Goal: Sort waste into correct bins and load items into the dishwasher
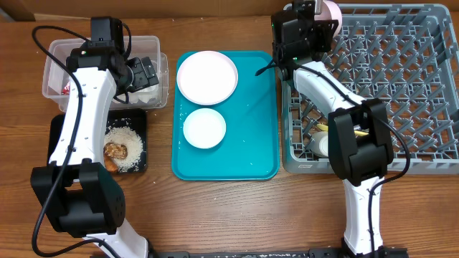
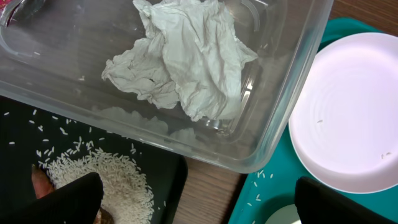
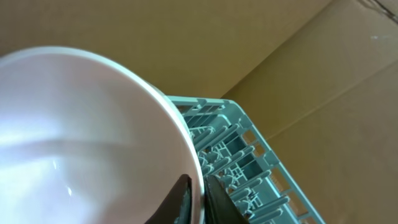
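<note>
My left gripper (image 2: 199,208) is open and empty, hovering over the near edge of the clear tub (image 1: 54,54), the black tray (image 2: 25,130) and the table. The crumpled white napkin (image 2: 180,62) lies in the tub, with a bit of red wrapper (image 1: 67,89). Loose rice (image 2: 106,177) and a brown lump (image 1: 115,150) lie on the black tray. My right gripper (image 3: 200,199) is shut on the rim of a pale-pink bowl (image 3: 81,137), held above the far left corner of the grey dish rack (image 1: 401,79). A pale-pink plate (image 1: 206,77) and a white bowl (image 1: 204,127) sit on the teal tray.
The teal tray (image 1: 258,136) lies between the bins and the rack, with stray rice grains on it. A white cup (image 1: 320,145) and a pale-yellow spoon (image 1: 323,127) sit in the rack's near left corner, partly hidden by my right arm. Cardboard stands behind the rack.
</note>
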